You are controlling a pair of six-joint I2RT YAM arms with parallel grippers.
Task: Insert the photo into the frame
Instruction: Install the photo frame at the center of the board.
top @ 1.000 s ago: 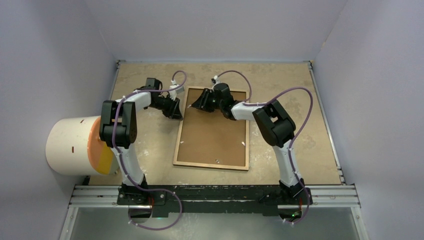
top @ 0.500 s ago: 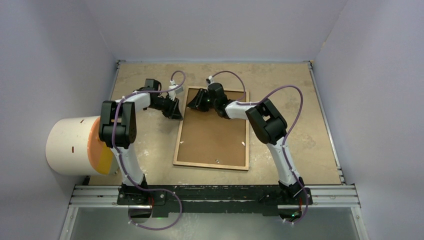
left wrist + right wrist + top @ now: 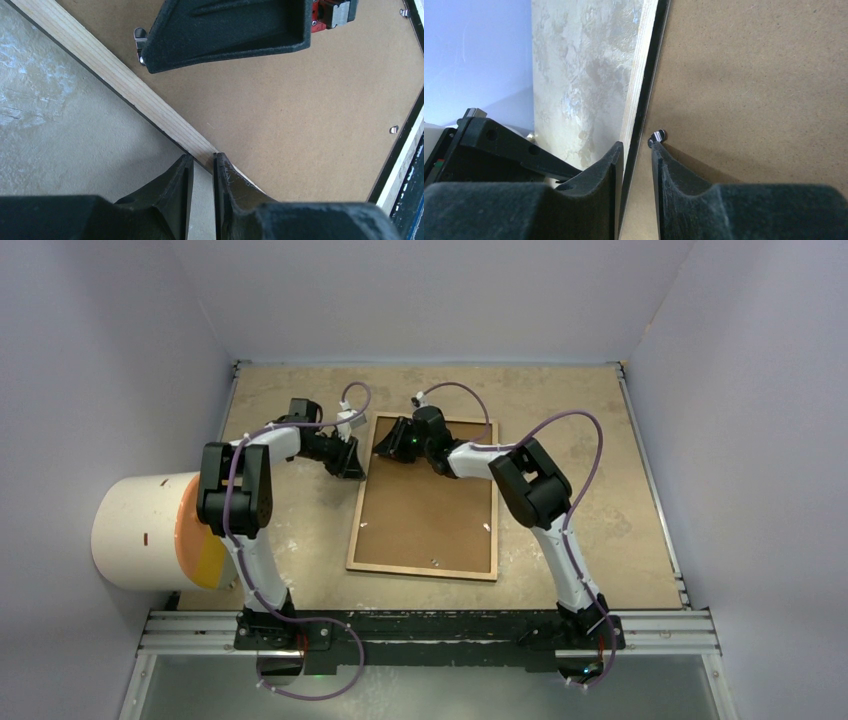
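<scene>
Wood shows uppermost on the frame (image 3: pixel 421 571), which lies back-up near the middle of the bench (image 3: pixel 600 440), its long sides running away from the arm bases. We see a brown backing board (image 3: pixel 425 505) filling it. Both arms reach to its far left corner. The left end effector (image 3: pixel 202 160) sits on the frame's left rail. Its jaws are narrow, with one finger on the bench side and the other over the board. In the left wrist view the pale rail fills the slit between them, so we read this as a grip on the frame. The right end effector (image 3: pixel 636 147) comes in over the board from the right and has its fingertips just inside the same rail a little farther along, close to the left one. Its jaws are also narrow, with the rail's edge running up behind them. We cannot tell whether its pads are actually pressing anything. A small metal tab (image 3: pixel 657 135) lies on the board just beside its inner finger. Off the bench's left side stands a white drum with an orange end (image 3: pixel 140 530), well apart from the frame.
</scene>
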